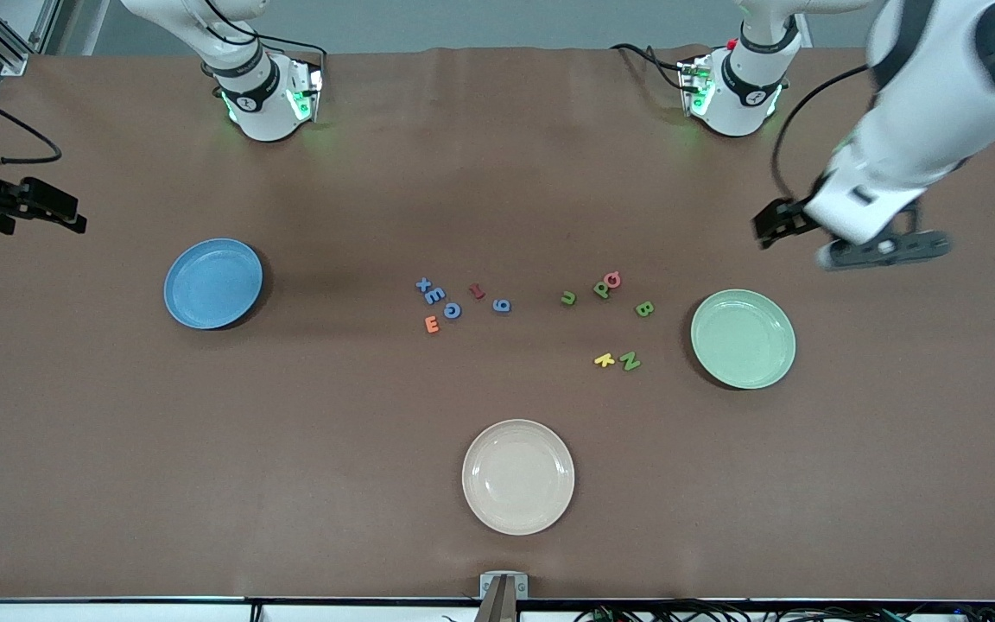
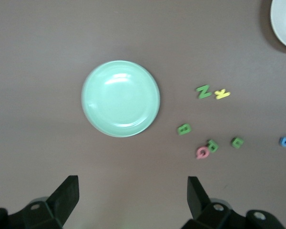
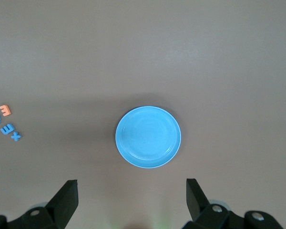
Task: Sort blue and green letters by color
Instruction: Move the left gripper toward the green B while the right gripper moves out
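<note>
Front view: eight task letters loose on brown table (image 1: 117,449), none on a plate. Blue group toward right arm's end: X (image 1: 423,284), E (image 1: 434,295), C (image 1: 452,310), with blue 9 (image 1: 502,305) a little apart toward the middle. Red letter (image 1: 477,291) between E and 9; orange E (image 1: 432,325) just beside C, nearer camera. Green group toward left arm's end: u (image 1: 567,298), P (image 1: 603,288) touching pink letter (image 1: 612,279), B (image 1: 644,308) near green plate (image 1: 787,345), N (image 1: 630,361) just beside yellow K (image 1: 605,359). Blue plate (image 1: 182,302) well apart from blue letters, at right arm's end. White plate (image 1: 480,501) nearest camera, bare. Left gripper (image 1: 843,238) up over table near green plate, fingers (image 2: 66,193) spread wide, holding nothing. Right gripper (image 1: 31,210) over table edge near blue plate, fingers (image 3: 66,195) likewise parted, nothing between them.
</note>
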{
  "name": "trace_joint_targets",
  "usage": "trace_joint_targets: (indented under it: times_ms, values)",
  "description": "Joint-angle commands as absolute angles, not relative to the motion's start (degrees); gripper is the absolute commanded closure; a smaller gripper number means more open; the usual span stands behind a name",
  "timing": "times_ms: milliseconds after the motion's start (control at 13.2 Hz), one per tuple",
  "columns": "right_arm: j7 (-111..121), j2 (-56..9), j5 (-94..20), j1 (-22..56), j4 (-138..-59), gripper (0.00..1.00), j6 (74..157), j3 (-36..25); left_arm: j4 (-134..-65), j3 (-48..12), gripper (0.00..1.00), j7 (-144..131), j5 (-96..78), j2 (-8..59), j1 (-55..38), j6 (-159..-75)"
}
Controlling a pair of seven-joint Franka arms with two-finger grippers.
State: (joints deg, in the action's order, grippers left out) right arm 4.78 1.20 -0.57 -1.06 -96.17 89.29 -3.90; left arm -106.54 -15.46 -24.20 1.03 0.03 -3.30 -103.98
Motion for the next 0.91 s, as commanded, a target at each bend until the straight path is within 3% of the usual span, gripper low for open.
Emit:
trace_joint_targets:
  times_ms: [0, 151, 453, 831]
  values:
    - [5.1, -4.38, 0.35, -1.41, -92.91, 0.0, 89.56, -3.43, -115.82, -19.15, 0.0, -32.57, 1.58, 1.56, -3.34, -114.75]
    - [4.75, -8.41, 0.09, -0.8, -92.2, 0.0, 89.74, -3.34, -119.6, -21.26, 0.0, -38.46, 1.93, 5.43, -3.34, -122.29]
    - [-2.42, -10.63, -0.7, 5.87, -93.08, 0.0, 93.42, -3.08, -126.73, -21.88, 0.03, -48.41, 2.11, 11.84, -4.22, -138.75]
    - [-21.33, -10.29, -3.33, 17.29, -102.71, 0.0, 104.47, -3.08, -126.83, -21.8, 0.24, -64.73, 14.02, 20.55, -4.48, -144.05]
